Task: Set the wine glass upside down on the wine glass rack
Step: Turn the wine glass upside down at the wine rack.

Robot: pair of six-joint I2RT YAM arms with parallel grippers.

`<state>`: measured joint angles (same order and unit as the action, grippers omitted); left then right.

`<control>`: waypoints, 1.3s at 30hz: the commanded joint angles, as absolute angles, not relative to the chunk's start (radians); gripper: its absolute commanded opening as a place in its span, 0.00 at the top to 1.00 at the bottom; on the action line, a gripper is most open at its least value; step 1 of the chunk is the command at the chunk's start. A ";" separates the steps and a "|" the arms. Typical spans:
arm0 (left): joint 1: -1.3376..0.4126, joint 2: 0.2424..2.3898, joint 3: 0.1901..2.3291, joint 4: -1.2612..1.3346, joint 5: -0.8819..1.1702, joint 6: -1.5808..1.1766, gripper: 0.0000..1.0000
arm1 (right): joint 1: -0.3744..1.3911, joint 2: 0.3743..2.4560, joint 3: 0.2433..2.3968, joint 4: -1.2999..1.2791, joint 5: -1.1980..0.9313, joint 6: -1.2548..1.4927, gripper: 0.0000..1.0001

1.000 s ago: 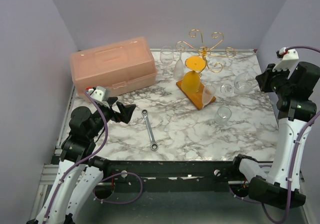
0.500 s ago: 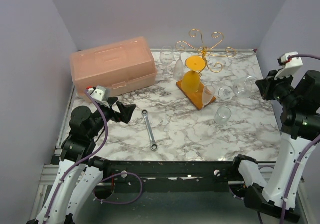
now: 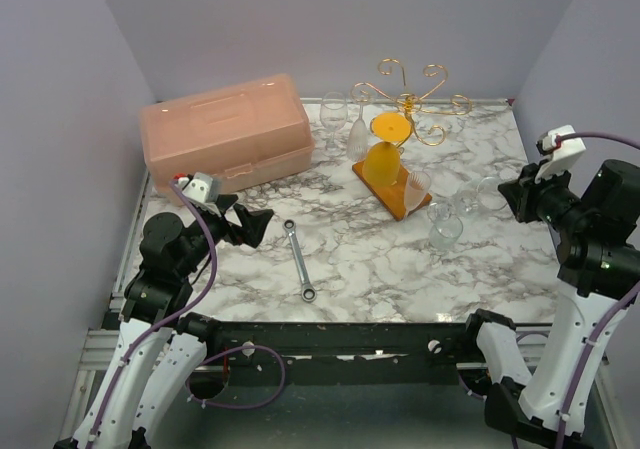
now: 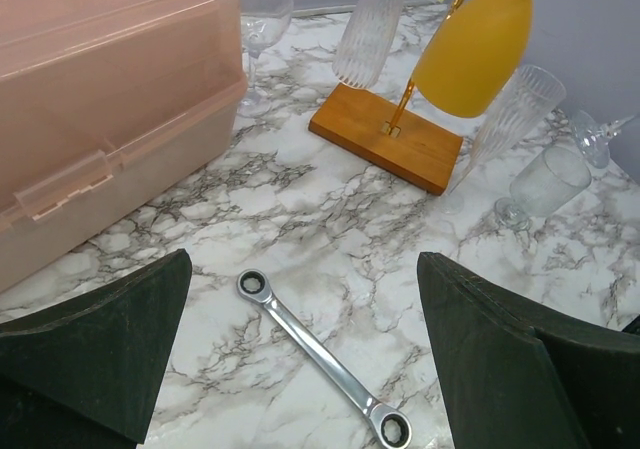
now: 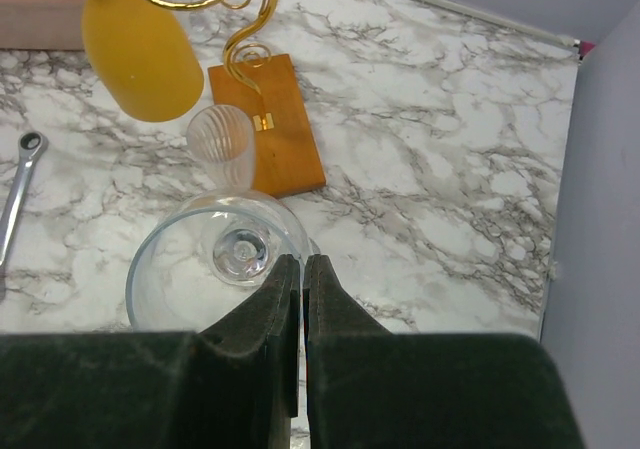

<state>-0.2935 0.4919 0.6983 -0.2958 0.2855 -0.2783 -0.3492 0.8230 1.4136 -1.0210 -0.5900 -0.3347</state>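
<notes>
My right gripper (image 5: 301, 262) has its fingers pinched together on the rim of the clear wine glass (image 5: 190, 269). The bowl sits directly ahead of the fingertips, mouth toward the wrist camera, near the right side of the marble table (image 3: 380, 269). The wine glass rack (image 3: 408, 99) stands apart to the left and farther back. My left gripper (image 3: 255, 226) holds nothing, fingers spread wide beside the wrench (image 3: 300, 259).

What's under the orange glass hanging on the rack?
The rack's orange-brown base, flat on the marble table. The gold stem rises from it. The orange glass covers part of the stem.
</notes>
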 commanded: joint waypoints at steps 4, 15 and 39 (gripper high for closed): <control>-0.284 0.489 0.680 -0.252 0.337 -0.291 0.01 | -0.357 0.796 1.411 -1.064 -0.728 -0.393 1.00; -0.278 0.516 0.675 -0.205 0.459 -0.324 0.01 | -0.358 0.824 1.417 -1.154 -0.846 -0.433 1.00; -0.254 0.655 0.484 0.202 0.815 -0.923 0.02 | -0.356 0.968 1.283 -1.198 -1.128 -0.501 1.00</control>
<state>-0.2607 0.6605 0.5446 0.0395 0.7246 -0.6960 -0.3492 0.9508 1.3113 -1.1839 -1.0061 -0.4820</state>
